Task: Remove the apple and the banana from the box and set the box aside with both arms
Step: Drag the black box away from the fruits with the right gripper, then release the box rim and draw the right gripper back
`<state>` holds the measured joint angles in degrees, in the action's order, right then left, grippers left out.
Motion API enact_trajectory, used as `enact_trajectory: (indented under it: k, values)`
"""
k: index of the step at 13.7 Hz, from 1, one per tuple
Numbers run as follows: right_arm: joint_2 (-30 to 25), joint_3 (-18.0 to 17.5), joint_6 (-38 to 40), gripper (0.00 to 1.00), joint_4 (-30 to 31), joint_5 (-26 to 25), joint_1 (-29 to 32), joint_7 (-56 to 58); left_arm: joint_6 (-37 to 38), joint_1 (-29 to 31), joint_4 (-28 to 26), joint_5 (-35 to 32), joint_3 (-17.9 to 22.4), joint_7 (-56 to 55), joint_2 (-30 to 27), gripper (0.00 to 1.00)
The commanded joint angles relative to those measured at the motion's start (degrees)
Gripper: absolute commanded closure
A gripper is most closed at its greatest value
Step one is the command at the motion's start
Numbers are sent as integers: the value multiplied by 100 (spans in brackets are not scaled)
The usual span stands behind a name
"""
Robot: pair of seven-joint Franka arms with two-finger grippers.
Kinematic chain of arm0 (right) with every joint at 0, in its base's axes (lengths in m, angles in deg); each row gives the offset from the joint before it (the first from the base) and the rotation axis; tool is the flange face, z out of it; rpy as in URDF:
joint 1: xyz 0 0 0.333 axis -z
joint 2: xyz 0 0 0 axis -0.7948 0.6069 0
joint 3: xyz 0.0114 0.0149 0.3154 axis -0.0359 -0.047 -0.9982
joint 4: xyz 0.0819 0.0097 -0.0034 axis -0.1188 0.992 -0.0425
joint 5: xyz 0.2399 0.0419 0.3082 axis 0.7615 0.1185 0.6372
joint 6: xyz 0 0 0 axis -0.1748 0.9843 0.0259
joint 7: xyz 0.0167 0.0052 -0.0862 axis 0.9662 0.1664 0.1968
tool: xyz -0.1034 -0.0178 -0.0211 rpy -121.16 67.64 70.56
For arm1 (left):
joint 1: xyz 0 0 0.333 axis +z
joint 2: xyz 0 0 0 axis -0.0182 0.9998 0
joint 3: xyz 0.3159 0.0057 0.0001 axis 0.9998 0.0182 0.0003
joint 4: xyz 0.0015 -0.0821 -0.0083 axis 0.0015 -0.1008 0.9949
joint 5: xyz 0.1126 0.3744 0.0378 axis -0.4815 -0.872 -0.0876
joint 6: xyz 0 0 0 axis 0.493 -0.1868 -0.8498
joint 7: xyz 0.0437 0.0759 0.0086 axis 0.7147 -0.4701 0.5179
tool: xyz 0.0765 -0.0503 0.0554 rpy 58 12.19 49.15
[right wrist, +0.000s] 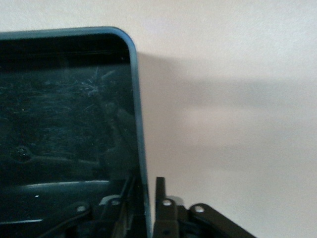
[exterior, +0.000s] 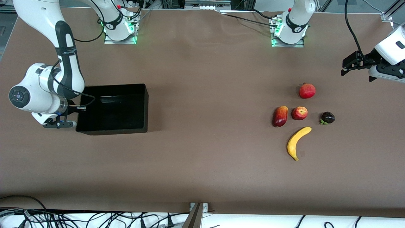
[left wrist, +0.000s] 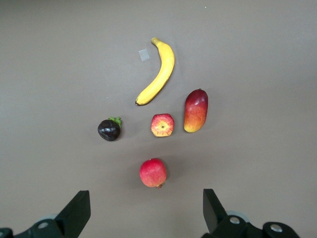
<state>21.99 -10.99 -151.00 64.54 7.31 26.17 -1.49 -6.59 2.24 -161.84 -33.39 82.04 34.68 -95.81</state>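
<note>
The box sits empty at the right arm's end of the table, its wall between the slightly parted jaws of the right gripper, while the apple and banana lie out near the wide-open, waiting left gripper.

No readable text, labels, brands or numbers anywhere. The arms' bases carry small dark marks, too small to read.
</note>
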Motion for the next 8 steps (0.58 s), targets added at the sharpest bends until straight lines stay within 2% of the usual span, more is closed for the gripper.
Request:
enact_trajectory:
  k: [1, 5, 8]
  values:
    - [-463, 64, 1056, 0, -511, 96, 45, 23, 6, 32, 67, -24, -11, -43, -6, 0]
    - [-578, 354, 3078, 0, -2285, -149, 27, -22, 6, 32, 67, -24, -11, -34, -6, 0]
    - [-587, 337, 3949, 0, -3052, -317, -8, -21, 6, 23, 67, -32, -11, -34, -6, 0]
